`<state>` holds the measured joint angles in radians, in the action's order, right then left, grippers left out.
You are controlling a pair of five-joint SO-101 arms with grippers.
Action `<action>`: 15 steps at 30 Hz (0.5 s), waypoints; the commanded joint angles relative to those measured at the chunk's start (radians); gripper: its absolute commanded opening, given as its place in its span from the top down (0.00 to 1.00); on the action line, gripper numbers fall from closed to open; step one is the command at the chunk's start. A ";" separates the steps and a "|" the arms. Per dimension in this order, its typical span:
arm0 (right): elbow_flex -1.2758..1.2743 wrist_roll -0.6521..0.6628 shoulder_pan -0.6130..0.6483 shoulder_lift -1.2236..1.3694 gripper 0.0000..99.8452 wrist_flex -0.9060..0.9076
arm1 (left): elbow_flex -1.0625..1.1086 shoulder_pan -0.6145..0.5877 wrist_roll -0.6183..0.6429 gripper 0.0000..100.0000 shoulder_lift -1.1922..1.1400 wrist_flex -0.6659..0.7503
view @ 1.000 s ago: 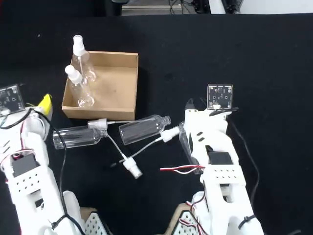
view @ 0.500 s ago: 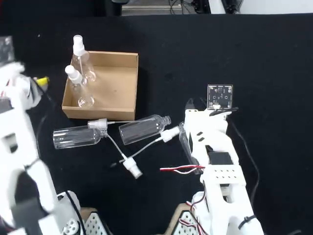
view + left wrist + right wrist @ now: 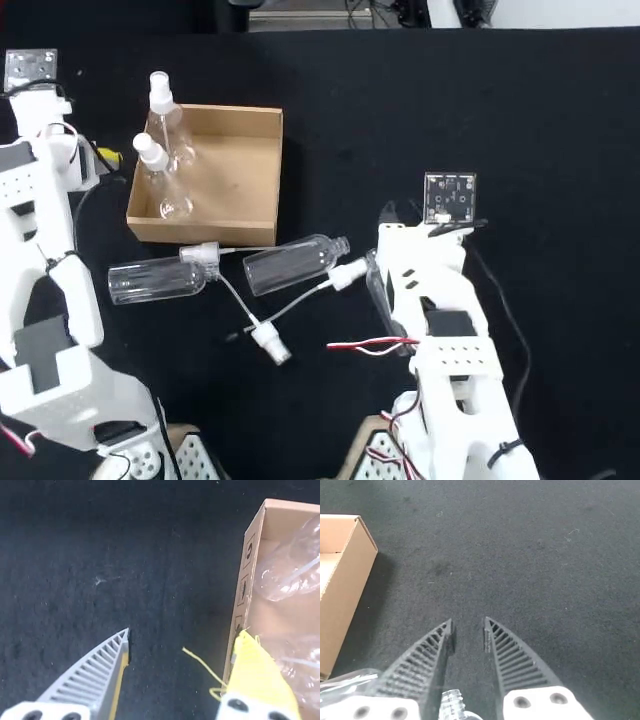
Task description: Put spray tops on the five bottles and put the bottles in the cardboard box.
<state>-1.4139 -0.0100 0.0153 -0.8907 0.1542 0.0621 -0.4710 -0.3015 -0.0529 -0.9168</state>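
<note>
High view shows the box (image 3: pixel 235 180) on the surface (image 3: pixel 500 120) with two capped bottles (image 3: pixel 165 125) standing inside, and two more bottles (image 3: pixel 295 262) lying just outside its near wall among loose spray tops (image 3: pixel 270 340). Left wrist view has the left jaws spread wide and empty, one of them just beside the box's outer wall. The right jaws are a little apart and hold nothing, with a bottle neck (image 3: pixel 452 700) between their bases.

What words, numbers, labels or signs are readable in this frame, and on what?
None can be read.
Dark printed marks on the outer wall of the cardboard box: too blurred to read.
Markings on the square board on an arm: too small to read.
</note>
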 commanded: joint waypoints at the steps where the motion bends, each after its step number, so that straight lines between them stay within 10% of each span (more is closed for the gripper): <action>1: 0.005 -0.006 -0.017 -0.041 0.92 -0.026 | -0.090 0.018 -0.006 0.69 -0.003 -0.008; 15: 0.005 -0.006 -0.017 -0.041 0.92 -0.025 | -0.088 0.082 -0.006 0.69 -0.098 -0.002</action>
<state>-1.4139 -0.0100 0.0153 -0.8907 0.1542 0.0330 -0.4005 -0.3046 -0.1327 -0.9229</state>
